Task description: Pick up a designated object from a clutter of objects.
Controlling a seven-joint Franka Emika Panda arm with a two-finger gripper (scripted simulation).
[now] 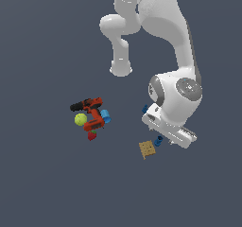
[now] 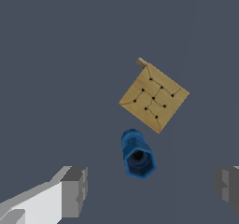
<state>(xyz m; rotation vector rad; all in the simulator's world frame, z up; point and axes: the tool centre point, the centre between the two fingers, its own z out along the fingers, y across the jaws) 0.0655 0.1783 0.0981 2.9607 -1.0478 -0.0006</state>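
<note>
The tool hangs with its 2 fingers spread wide apart, gripping nothing. The dark-blue cylinder lies between them, just beside the tan square.

you are looking at a simulated test scene, not a real room. a flat, uniform slate-grey tabletop fills both views with no walls, furniture or texture. the white robot arm has smooth, computer-drawn shading. the small items scattered on the grey surface look like benchmark props: a red-and-black power drill, a yellow-green ball and a tan gridded square, all plainly rendered.
</note>
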